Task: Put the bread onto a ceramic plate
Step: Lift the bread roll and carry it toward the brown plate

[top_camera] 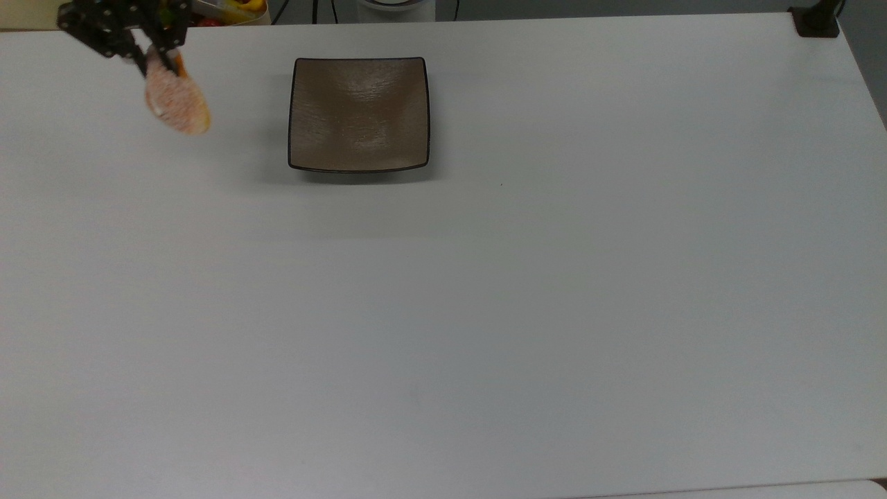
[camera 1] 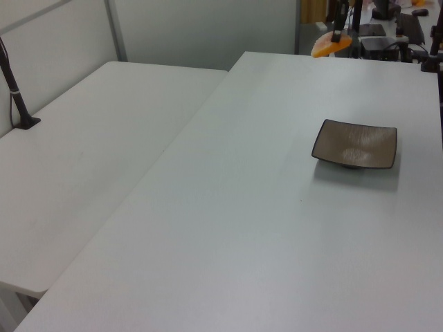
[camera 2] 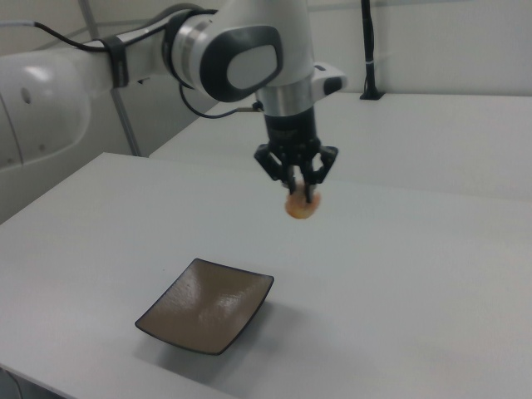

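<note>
The white table [top_camera: 527,291] spreads under me, broad and bare over most of its top, and in the left view a second white table [camera 1: 90,145] stands along its left edge. My arm [camera 2: 224,50] reaches out above the surface in the right view, white with a dark joint, bending down to the black wrist. The square brown plate [top_camera: 359,114] sits flat on the table near the far edge in the top view (glossy, with a thin dark rim and corners turned up a little), and nothing lies on it. My gripper [top_camera: 156,59] hangs in the air to the top view's left of the plate, well apart from it, its black fingers [camera 2: 309,179] pinched on the upper end of the bread [top_camera: 176,102]. The bread is a thin oval slice, orange-tan with a pale speckled crust, dangling below my fingertips clear of the table; in the right view it hangs beyond the plate's far side.
</note>
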Motion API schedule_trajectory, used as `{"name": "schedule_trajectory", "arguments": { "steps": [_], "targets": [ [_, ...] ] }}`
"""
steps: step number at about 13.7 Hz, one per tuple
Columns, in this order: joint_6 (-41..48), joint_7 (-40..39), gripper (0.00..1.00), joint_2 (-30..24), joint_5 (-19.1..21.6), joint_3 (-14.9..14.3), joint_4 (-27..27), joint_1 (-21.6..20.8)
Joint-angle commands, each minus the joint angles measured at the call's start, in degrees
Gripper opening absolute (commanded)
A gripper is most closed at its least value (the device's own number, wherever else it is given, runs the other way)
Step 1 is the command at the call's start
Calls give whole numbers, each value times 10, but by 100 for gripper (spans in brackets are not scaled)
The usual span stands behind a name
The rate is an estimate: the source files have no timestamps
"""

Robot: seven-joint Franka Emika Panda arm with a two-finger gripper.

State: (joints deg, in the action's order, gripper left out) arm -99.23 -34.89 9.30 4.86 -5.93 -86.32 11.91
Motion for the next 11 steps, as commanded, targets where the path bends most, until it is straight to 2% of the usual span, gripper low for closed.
{"name": "schedule_trajectory", "arguments": {
  "steps": [1,3,6,9,11],
  "targets": [
    [58,2,25,-63,9,-4,-65,-29],
    [98,3,25,-88,-2,-5,-96,-61],
    [96,10,25,-111,-17,-2,-160,-91],
    [87,24,25,-111,-31,21,-190,-94],
    [61,45,25,-111,-48,40,-229,-94]
  ]
}}
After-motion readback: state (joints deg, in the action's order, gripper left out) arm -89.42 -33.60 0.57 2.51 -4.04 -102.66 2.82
